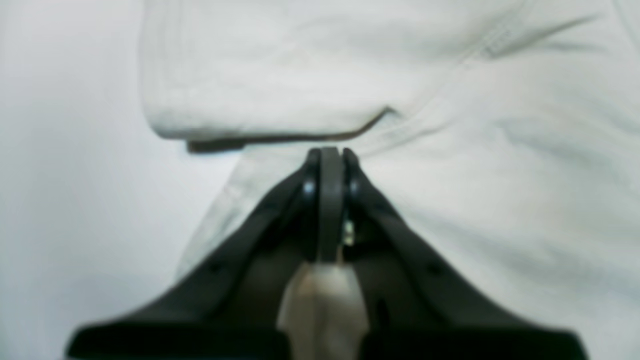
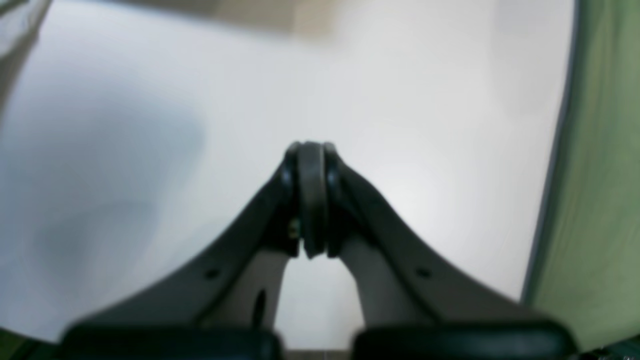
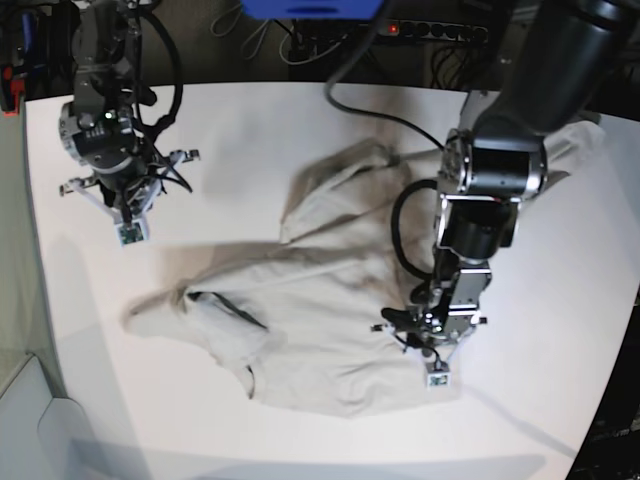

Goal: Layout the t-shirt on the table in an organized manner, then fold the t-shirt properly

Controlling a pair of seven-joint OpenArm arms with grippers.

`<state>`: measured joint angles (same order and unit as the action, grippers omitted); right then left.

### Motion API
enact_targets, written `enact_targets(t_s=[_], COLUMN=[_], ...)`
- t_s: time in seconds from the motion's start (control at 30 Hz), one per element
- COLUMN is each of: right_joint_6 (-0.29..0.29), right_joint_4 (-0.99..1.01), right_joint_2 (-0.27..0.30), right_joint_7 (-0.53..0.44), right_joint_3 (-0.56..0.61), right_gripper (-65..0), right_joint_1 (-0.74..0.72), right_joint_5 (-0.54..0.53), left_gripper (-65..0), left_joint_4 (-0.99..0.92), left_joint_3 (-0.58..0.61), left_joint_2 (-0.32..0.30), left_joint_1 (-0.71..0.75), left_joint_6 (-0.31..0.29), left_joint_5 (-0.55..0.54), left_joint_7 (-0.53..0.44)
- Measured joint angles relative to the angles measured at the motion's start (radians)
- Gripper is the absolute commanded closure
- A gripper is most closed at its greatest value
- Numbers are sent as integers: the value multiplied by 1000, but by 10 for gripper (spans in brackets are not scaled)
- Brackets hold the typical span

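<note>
I see the t-shirt (image 3: 320,300) lying rumpled mid-counter (image 3: 240,120). The left gripper (image 3: 437,378) has jaws clenched on the t-shirt's edge. The right gripper (image 3: 130,234) hangs over bare counter, jaws clenched, empty.

Left gripper (image 3: 436,377) pointing down over the near edge of the t-shirt (image 3: 320,330), fingers (image 1: 330,170) shut on the fabric, right gripper (image 3: 130,233) raised well beyond the t-shirt's sleeve side, fingers (image 2: 311,170) closed and empty.
</note>
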<state>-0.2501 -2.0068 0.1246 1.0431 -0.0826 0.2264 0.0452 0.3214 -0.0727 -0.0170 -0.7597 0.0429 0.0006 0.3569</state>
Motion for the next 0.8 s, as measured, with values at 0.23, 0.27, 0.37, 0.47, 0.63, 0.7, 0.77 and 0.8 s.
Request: enact_targets(t_s=[0.23, 0.27, 0.37, 0.47, 0.63, 0.7, 0.77, 0.8], right_joint_6=[0, -5, -98, -157, -158, -158, -159, -159], right_joint_4=[-8, -7, -7, -7, -7, -7, -4, -2], right_joint_2=[-5, -15, -42, -65, -104, -105, -113, -124], right_joint_7=[-6, -4, 0, -1, -5, 26, 75, 101], right_joint_3=[2, 4, 40, 108, 217, 274, 323, 340], right_gripper=[-1, -1, 0, -1, -5, -11, -44, -66], right_joint_1=[31, 36, 34, 27, -27, -48, -84, -106], right_joint_5=[-1, -1, -1, 3, 3, 1, 0, 4], left_gripper=[-1, -1, -1, -1, -1, -1, -1, -1], left_joint_4=[127, 175, 322, 480, 770, 859, 912, 937], left_joint_3=[-82, -121, -232, -259, -259, -253, -219, -201], left_joint_2=[-108, -108, -95, -90, -78, -69, -71, -74], left_joint_1=[-71, -81, -64, 48, 288, 348, 402, 437], left_joint_6=[95, 97, 92, 30, -87, -132, -187, -210], left_joint_5=[4, 6, 2, 8, 17, 19, 15, 12], left_joint_7=[69, 116, 317, 477, 586, 593, 616, 627])
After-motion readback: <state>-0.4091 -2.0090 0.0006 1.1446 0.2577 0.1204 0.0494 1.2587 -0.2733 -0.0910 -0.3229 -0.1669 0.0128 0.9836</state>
